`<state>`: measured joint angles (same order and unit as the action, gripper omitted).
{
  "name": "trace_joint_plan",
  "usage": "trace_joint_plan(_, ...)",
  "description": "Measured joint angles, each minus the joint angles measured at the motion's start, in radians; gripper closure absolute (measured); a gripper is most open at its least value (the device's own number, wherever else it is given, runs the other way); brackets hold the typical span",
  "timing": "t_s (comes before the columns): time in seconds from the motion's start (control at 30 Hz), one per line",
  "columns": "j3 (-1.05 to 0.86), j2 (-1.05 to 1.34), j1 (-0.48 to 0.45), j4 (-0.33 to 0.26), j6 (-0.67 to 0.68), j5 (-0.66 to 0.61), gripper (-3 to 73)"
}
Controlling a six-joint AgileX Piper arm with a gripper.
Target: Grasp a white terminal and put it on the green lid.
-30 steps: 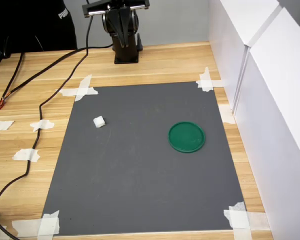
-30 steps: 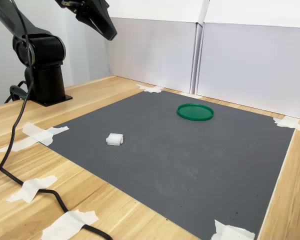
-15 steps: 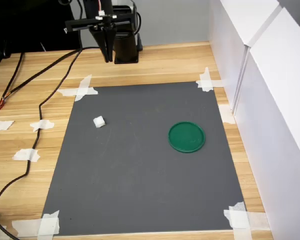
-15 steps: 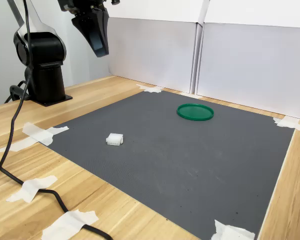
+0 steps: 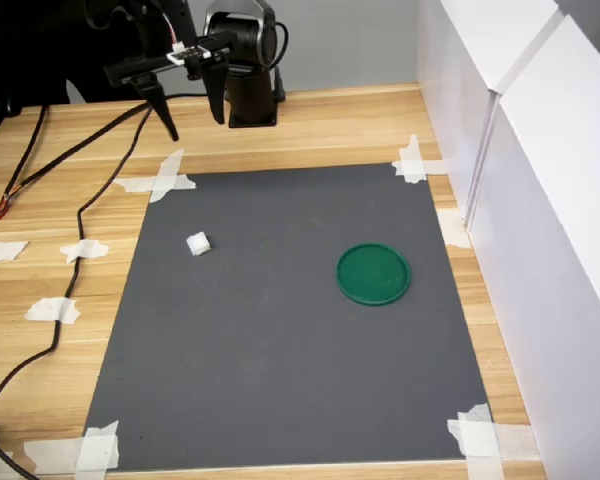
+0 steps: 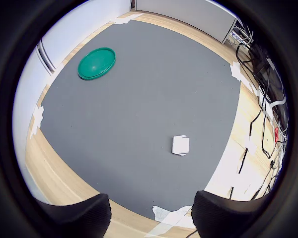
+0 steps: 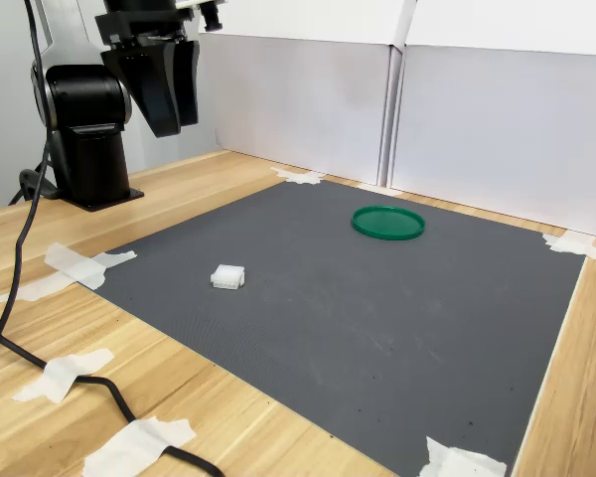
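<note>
The end effector (image 5: 192, 128) hangs in the air with its fingers spread apart and nothing between them, above the wooden desk (image 5: 310, 125) just past the grey mat's (image 5: 280, 340) far edge. The white terminal (image 5: 198, 243) lies on the mat, well apart from the green lid (image 5: 374, 274), at about its 9 o'clock in the first exterior view.

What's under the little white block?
The white block sits flat on the dark grey mat, alone, away from the green lid. The mat lies taped on the wooden table. Whatever is beneath the mat under the block is covered.
</note>
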<state>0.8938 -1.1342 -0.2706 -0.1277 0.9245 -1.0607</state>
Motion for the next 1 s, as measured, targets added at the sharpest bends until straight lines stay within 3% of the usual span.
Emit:
trace_joint_plan(0.23, 0.111, -0.091, 0.0, -0.002, 0.024, -0.021, -2.0)
trace_joint_plan(0.6, 0.118, -0.239, 0.0, -0.013, 0.033, 0.017, -2.0)
trace_joint_plan(1.0, 0.118, -0.306, 0.0, 0.017, 0.122, 0.196, -0.8)
